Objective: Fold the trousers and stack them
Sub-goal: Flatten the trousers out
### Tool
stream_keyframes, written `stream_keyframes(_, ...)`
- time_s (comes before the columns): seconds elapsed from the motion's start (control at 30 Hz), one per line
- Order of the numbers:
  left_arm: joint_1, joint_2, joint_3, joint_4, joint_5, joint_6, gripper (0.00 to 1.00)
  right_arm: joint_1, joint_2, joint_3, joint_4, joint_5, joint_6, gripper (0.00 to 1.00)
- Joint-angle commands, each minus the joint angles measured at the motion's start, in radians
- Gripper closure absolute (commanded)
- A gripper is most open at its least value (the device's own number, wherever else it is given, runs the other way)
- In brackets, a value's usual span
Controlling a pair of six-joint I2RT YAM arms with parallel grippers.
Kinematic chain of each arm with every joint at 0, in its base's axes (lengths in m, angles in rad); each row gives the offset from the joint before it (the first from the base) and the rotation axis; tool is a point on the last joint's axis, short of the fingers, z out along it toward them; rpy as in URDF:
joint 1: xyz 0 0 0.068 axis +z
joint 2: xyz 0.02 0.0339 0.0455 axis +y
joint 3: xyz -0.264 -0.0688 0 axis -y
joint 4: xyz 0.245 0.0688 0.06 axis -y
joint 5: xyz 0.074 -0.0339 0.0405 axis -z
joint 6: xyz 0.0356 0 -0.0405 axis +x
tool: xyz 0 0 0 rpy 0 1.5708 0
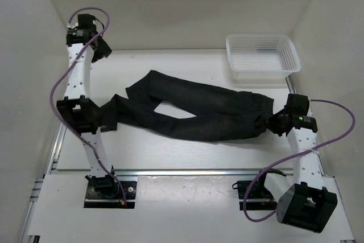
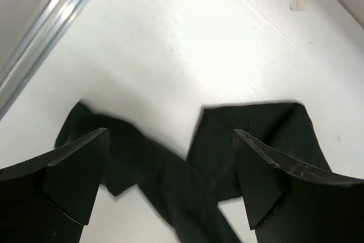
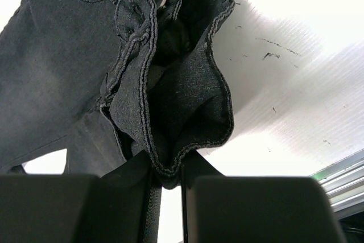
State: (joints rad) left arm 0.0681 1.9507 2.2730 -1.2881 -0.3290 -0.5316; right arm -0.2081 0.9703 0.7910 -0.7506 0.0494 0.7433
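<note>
The black trousers [image 1: 199,112] lie spread across the table, with the waistband at the right and the two legs running left. My right gripper [image 1: 274,122] is shut on a bunched edge of the waistband [image 3: 170,112], and the fabric is pinched between its jaws [image 3: 168,177]. My left gripper [image 1: 105,52] is open and empty above the far left of the table. In the left wrist view the two leg ends [image 2: 256,126] lie on the table below and between its spread fingers [image 2: 79,169], not touched. The left arm's elbow hides part of the lower leg in the top view.
A white plastic mesh basket [image 1: 261,55] stands at the back right. White walls close in the table on the left, the back and the right. A metal rail [image 1: 170,171] runs along the near edge, and another [image 2: 40,44] runs along the left side.
</note>
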Motion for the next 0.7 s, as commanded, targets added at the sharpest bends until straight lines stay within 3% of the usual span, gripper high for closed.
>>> stream_keyframes(0.0, 0.012, 0.053, 0.087, -0.173, 0.022, 0.021, 0.0, -0.002, -0.011, 0.02, 0.04, 0.02, -0.018, 1.0)
stream_keyframes(0.03, 0.022, 0.015, -0.006, -0.142, 0.056, 0.021, 0.0, -0.002, -0.027, 0.02, 0.04, 0.02, -0.027, 1.0)
stream_keyframes(0.07, 0.032, -0.027, -0.067, -0.108, 0.077, 0.034, 0.08, -0.002, -0.038, 0.008, 0.04, 0.02, -0.027, 1.0)
stream_keyframes(0.1, 0.032, -0.109, -0.132, -0.043, 0.091, 0.035, 0.22, -0.002, -0.038, -0.001, 0.04, 0.03, -0.027, 1.0)
stream_keyframes(0.13, 0.044, -0.151, -0.268, -0.013, 0.102, 0.035, 0.46, -0.002, -0.038, -0.001, 0.04, 0.03, -0.027, 1.0)
stream_keyframes(0.17, 0.058, -0.191, -0.341, 0.013, 0.102, 0.035, 0.89, -0.002, -0.025, -0.001, 0.04, 0.03, -0.036, 1.0)
stream_keyframes(0.2, 0.058, -0.26, -0.412, 0.038, 0.102, 0.035, 0.9, -0.002, -0.025, -0.001, 0.04, 0.02, -0.036, 1.0)
stream_keyframes(0.3, 0.068, -0.364, -0.666, 0.114, 0.18, 0.044, 0.87, -0.002, -0.025, -0.001, 0.04, 0.009, -0.036, 1.0)
stream_keyframes(0.33, 0.068, -0.384, -0.722, 0.128, 0.195, 0.044, 0.74, -0.002, -0.025, -0.001, 0.049, 0.009, -0.036, 1.0)
stream_keyframes(0.4, 0.053, -0.41, -0.851, 0.165, 0.226, 0.044, 0.29, -0.002, -0.025, -0.001, 0.05, -0.002, -0.036, 1.0)
stream_keyframes(0.43, 0.044, -0.42, -0.886, 0.165, 0.207, 0.035, 0.0, -0.002, -0.015, -0.001, 0.05, -0.002, -0.047, 1.0)
stream_keyframes(0.67, 0.035, -0.391, -1.072, 0.271, 0.2, -0.025, 0.05, -0.002, -0.015, -0.001, 0.05, -0.011, -0.047, 1.0)
